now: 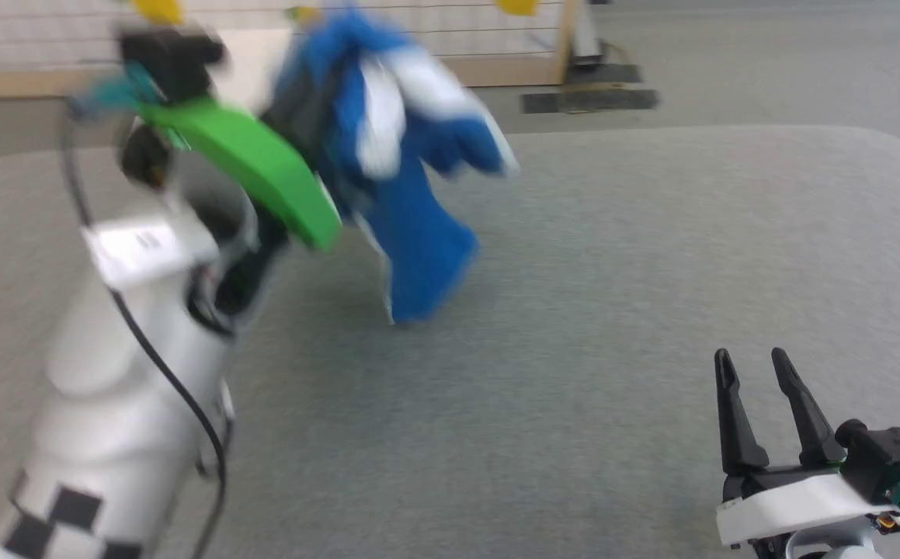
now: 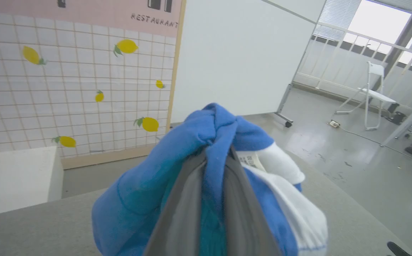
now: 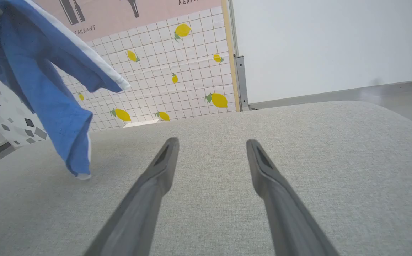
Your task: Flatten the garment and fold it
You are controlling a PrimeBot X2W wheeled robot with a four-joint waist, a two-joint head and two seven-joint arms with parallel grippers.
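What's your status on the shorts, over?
Left gripper shut on the garment, lifted, hanging bunched over the grey table. Right gripper open, empty, low at the table's near side. Nothing seen in the way.

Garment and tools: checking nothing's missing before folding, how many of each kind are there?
garment: 1
tools: 2 (left tool shut on the garment, right tool open)
total: 3

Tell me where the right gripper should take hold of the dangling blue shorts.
Probably grip the lowest leg hem of the blue shorts, coming from the robot's right. The left gripper is shut on the bunched top, so that leg hangs free, nearest the open right gripper.
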